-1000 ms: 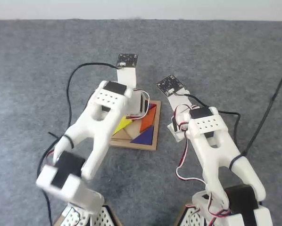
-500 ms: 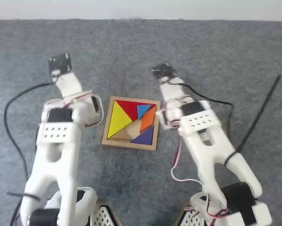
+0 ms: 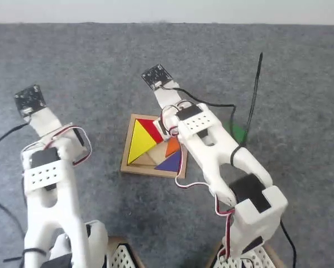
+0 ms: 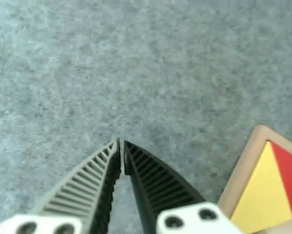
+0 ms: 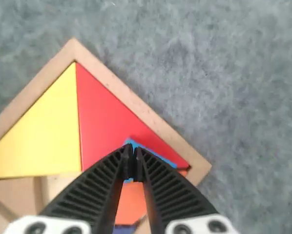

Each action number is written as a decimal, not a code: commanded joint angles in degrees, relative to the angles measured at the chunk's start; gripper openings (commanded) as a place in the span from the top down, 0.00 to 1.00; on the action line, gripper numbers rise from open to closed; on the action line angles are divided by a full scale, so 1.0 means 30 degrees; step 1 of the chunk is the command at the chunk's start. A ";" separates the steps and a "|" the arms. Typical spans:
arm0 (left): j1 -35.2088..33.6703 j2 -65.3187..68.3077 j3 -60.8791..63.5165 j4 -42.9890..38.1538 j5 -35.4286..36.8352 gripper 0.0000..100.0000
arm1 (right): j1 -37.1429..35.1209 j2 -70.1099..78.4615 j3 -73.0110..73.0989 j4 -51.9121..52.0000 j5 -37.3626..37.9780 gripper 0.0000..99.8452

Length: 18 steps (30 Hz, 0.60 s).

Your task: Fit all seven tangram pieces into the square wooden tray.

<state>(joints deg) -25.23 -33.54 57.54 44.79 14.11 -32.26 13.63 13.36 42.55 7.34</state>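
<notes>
Right wrist view: right gripper [image 5: 131, 152] closed atop blue piece [image 5: 153, 154], likely light, rigid, pinchable edgewise; left gripper [image 4: 121, 142] closed, tray's [image 5: 136, 107] nine o'clock.

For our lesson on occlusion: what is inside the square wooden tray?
The tray holds a yellow triangle, red triangle, orange piece and purple triangle. The right gripper covers most of the blue piece; whether all seven are in cannot be told.
</notes>
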 commanded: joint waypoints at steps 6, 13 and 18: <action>-0.0322 -0.0674 -0.0190 -0.0410 -0.0381 0.99 | -0.0396 0.1216 -0.1817 0.0337 0.1524 0.99; -0.0322 -0.0674 -0.0190 -0.0410 -0.0410 0.99 | -0.0747 0.1275 -0.1905 0.1802 0.1524 0.99; -0.0322 -0.0674 -0.0190 -0.0410 -0.0410 0.99 | -0.1216 0.1275 -0.1875 0.2828 0.1524 0.99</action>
<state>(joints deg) -25.93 -33.54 57.54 44.79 13.49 -34.37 17.93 9.41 48.97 11.21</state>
